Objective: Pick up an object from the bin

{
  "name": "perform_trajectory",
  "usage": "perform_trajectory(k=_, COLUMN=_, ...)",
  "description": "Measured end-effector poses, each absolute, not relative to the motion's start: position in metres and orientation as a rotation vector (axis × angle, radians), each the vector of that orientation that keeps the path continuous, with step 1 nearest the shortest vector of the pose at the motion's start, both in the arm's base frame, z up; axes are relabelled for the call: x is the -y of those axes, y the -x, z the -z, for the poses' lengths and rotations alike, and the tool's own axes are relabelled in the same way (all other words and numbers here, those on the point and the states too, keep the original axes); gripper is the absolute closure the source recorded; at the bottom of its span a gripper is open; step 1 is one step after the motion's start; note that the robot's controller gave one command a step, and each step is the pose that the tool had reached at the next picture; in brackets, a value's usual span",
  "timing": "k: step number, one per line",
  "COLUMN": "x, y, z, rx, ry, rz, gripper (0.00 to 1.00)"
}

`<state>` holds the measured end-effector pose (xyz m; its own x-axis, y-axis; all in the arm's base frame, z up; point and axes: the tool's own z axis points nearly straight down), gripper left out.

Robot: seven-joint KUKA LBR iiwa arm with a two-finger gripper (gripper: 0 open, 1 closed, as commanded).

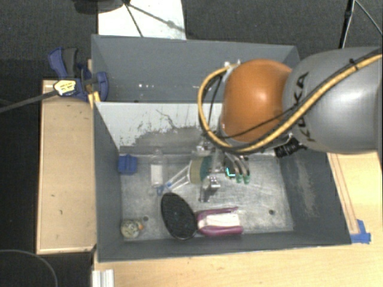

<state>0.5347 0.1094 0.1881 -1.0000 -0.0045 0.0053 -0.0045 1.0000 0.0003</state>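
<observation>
My gripper [210, 188] hangs low over the middle of the bin floor, under the arm's orange cover. Just in front of it lies a purple and white oblong thing [219, 222]. A black oval brush [178, 216] lies to its front left, touching the purple thing's left end. A clear thin piece with a blue tip [172, 182] lies directly to the gripper's left. A beige and teal shape [200, 169] sits against the gripper's upper left side; I cannot tell whether it is a loose thing.
Further left lie a small clear tube [156, 173] and a blue block [127, 164] near the left wall. A small round glassy thing [130, 228] rests in the front left corner. The arm covers the bin's back right.
</observation>
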Motion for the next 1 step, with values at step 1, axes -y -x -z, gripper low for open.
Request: perform_trajectory(k=1, x=-0.1012, y=-0.5679, z=-0.0708, rx=3.149, ry=0.107, rz=0.005, gripper=0.0)
